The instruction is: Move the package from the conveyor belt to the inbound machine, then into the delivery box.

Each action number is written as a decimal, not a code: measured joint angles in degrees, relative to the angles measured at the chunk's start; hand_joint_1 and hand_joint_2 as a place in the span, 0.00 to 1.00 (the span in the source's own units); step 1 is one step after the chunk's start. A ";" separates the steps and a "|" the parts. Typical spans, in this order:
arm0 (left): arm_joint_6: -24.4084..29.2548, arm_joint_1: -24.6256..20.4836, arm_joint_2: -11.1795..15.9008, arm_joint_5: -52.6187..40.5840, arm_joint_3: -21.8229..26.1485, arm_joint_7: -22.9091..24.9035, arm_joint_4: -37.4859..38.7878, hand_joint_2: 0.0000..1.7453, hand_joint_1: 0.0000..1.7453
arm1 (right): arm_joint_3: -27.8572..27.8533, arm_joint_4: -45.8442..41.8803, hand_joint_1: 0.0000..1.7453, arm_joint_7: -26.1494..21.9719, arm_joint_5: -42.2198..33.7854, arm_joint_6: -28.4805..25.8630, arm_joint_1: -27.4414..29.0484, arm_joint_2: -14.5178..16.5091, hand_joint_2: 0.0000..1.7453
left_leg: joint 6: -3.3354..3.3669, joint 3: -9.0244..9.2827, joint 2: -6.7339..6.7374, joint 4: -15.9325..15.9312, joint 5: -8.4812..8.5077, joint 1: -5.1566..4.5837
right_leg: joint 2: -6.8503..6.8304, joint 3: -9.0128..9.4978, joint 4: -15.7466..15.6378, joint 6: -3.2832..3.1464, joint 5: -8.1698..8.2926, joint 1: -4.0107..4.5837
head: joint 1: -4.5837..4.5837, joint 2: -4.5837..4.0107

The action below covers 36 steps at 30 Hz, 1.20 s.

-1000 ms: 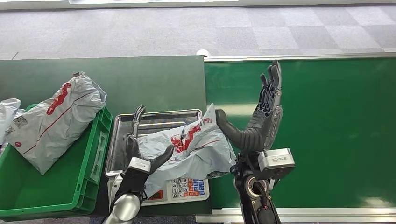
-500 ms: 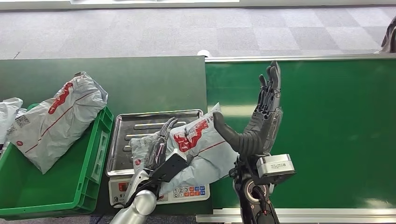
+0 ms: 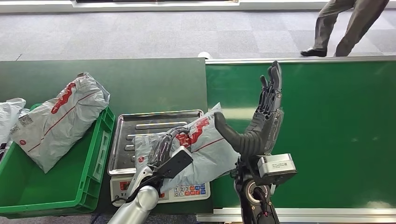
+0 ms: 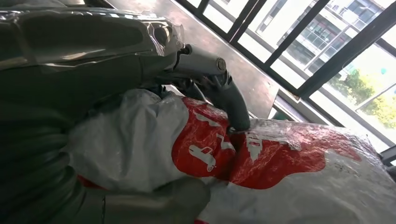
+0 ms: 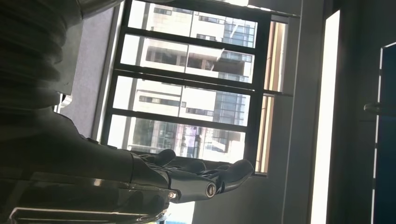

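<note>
Overhead, the package (image 3: 198, 149) lies on the scale tray (image 3: 140, 123), long axis running near-left to far-right. Left hand (image 3: 163, 156) grips its near-left end; right hand (image 3: 261, 126) stands spread, thumb at the package. At the left wrist, fingers (image 4: 233, 105) press the red print.

**Bystander and spare parcels around the line**

We see a person's legs (image 3: 348, 25) in grey trousers and dark shoes on the grey carpet (image 3: 140, 28) beyond the belt. At far left, a second grey-and-red parcel (image 3: 56, 119) leans over the crate's rim, with a pale bag (image 3: 8, 109) just beside it. Through the wrist view, tall windows (image 5: 187, 93) face buildings.
</note>
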 joint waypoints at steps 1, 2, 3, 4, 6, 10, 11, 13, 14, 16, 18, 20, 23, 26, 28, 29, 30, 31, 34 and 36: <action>-0.01 -0.02 0.00 0.00 0.02 -0.01 0.05 1.00 0.93 | -0.04 -0.02 0.00 0.00 0.00 0.00 0.06 0.00 1.00 | 0.00 0.01 0.00 0.00 0.00 0.00 | 0.00 0.01 0.00 0.00 0.00 0.00 | -0.01 0.00; -0.01 -0.03 0.00 0.00 0.04 -0.05 0.09 1.00 0.94 | -0.09 -0.02 0.00 0.00 0.00 0.00 0.11 0.00 1.00 | 0.00 0.03 0.00 0.00 0.00 0.00 | 0.00 0.02 0.00 0.00 0.00 0.00 | -0.01 0.00; -0.01 -0.04 0.00 0.02 0.07 -0.18 0.13 1.00 0.94 | -0.15 -0.02 0.00 0.00 0.00 0.00 0.17 0.00 1.00 | 0.00 0.03 -0.01 0.00 0.00 0.00 | -0.01 0.03 0.00 0.00 0.00 0.00 | -0.01 0.00; -0.01 -0.04 0.00 0.15 0.11 -0.47 0.16 1.00 0.94 | -0.20 -0.02 0.00 0.00 0.01 0.00 0.24 0.00 1.00 | 0.00 0.04 -0.01 0.00 0.00 0.00 | -0.01 0.04 0.00 0.00 0.00 0.00 | -0.01 0.00; -0.03 -0.01 -0.02 0.78 0.30 -1.56 0.19 1.00 0.94 | -0.30 -0.02 0.00 0.00 0.04 -0.01 0.39 0.00 1.00 | 0.00 0.04 -0.01 0.00 0.00 0.00 | -0.01 0.05 0.00 0.00 0.00 0.00 | -0.01 0.00; 0.00 0.11 -0.20 2.35 0.98 -3.69 0.20 1.00 0.92 | -0.43 -0.02 0.00 0.00 0.16 -0.19 0.62 0.00 1.00 | 0.00 0.03 -0.01 0.00 0.00 0.00 | -0.01 0.04 0.00 0.00 0.00 0.00 | -0.01 0.00; 0.01 0.13 -0.24 2.50 1.11 -3.96 0.20 1.00 0.89 | -0.46 -0.02 0.00 0.00 0.20 -0.24 0.64 0.00 1.00 | 0.00 0.03 -0.01 0.00 0.00 0.00 | -0.01 0.04 0.00 0.00 0.00 0.00 | -0.01 0.00; 0.05 0.13 -0.29 2.81 1.33 -4.53 0.20 1.00 0.85 | -0.51 -0.02 0.00 -0.01 0.25 -0.26 0.64 0.00 1.00 | 0.00 0.02 -0.01 0.00 0.00 0.00 | -0.01 0.03 0.00 0.00 0.00 0.00 | 0.00 0.00; 0.20 0.14 -0.31 3.34 1.46 -5.24 0.20 1.00 0.85 | -0.52 -0.02 0.00 -0.01 0.25 -0.26 0.64 0.00 1.00 | 0.00 0.01 -0.01 0.00 0.00 0.00 | -0.01 0.02 0.00 0.00 0.00 0.00 | 0.00 0.00; 1.06 0.40 -0.34 5.46 1.80 -8.14 0.11 1.00 0.88 | -0.53 0.01 0.00 -0.02 0.26 -0.26 0.64 0.01 1.00 | 0.00 -0.01 -0.01 0.00 0.00 0.00 | 0.00 0.00 0.01 0.00 0.00 0.00 | 0.00 0.00; 2.42 1.15 -0.39 8.98 2.38 -12.75 -0.47 1.00 0.73 | -0.55 0.14 0.00 -0.02 0.22 -0.17 0.62 0.05 1.00 | 0.00 -0.05 0.01 0.00 0.00 0.00 | 0.01 -0.06 0.01 0.00 0.00 0.01 | -0.01 0.00; 2.20 2.61 -0.38 14.36 3.00 -17.78 -2.35 1.00 0.56 | -0.61 0.52 0.00 -0.02 0.04 0.16 0.59 0.11 1.00 | -0.01 -0.13 0.03 0.00 0.00 0.01 | 0.04 -0.16 0.02 0.00 0.00 0.01 | -0.01 0.00; -2.82 5.88 0.13 23.52 3.39 -23.30 -8.39 1.00 0.51 | -0.83 2.02 0.00 -0.06 -0.11 0.97 0.58 0.10 1.00 | -0.01 -0.29 0.04 0.00 0.00 0.02 | 0.06 -0.35 0.03 0.00 0.00 0.02 | -0.01 0.00; -6.61 9.57 1.16 28.44 3.39 -25.04 -17.56 1.00 0.48 | -1.80 5.66 0.00 -0.64 -0.44 2.00 0.65 -0.19 1.00 | -0.02 -0.42 0.04 0.00 -0.01 0.02 | 0.07 -0.48 0.04 0.00 -0.01 0.03 | -0.01 0.00; -7.59 11.87 2.14 30.06 3.49 -25.29 -23.67 1.00 0.49 | -3.11 8.77 0.00 -1.74 -0.94 2.27 0.97 -0.55 1.00 | -0.02 -0.49 0.03 0.00 -0.02 0.02 | 0.06 -0.55 0.03 0.00 -0.02 0.03 | 0.00 0.00; -7.87 12.84 2.61 30.53 3.61 -25.35 -26.18 1.00 0.55 | -3.76 10.12 0.00 -2.32 -1.15 2.27 1.22 -0.74 1.00 | -0.02 -0.53 0.03 0.00 -0.02 0.02 | 0.06 -0.58 0.03 0.00 -0.03 0.03 | -0.01 0.00; -8.10 13.68 3.03 30.87 3.78 -25.38 -28.39 1.00 0.63 | -4.39 11.31 0.00 -2.82 -1.32 2.27 1.48 -0.93 1.00 | -0.02 -0.56 0.03 0.00 -0.02 0.02 | 0.05 -0.61 0.03 0.00 -0.03 0.03 | 0.00 0.00; -8.22 14.39 3.38 31.09 3.94 -25.51 -30.11 1.00 0.70 | -4.84 12.23 0.00 -3.08 -1.41 2.27 1.72 -1.09 1.00 | -0.02 -0.59 0.02 0.00 -0.02 0.02 | 0.05 -0.63 0.03 -0.01 -0.04 0.03 | 0.00 0.00; -7.80 16.16 4.21 32.23 4.65 -27.25 -34.27 1.00 0.83 | -6.14 14.44 0.00 -2.43 -1.28 1.86 2.43 -1.41 1.00 | -0.02 -0.60 0.03 0.00 -0.02 0.02 | 0.06 -0.65 0.03 -0.01 -0.04 0.03 | -0.01 0.00; -7.30 17.36 4.75 34.01 5.80 -28.77 -37.15 1.00 0.93 | -7.48 16.33 0.00 -1.85 -1.55 1.28 3.25 -1.66 1.00 | -0.02 -0.59 0.03 0.00 -0.02 0.02 | 0.06 -0.65 0.02 -0.01 -0.04 0.03 | 0.00 0.00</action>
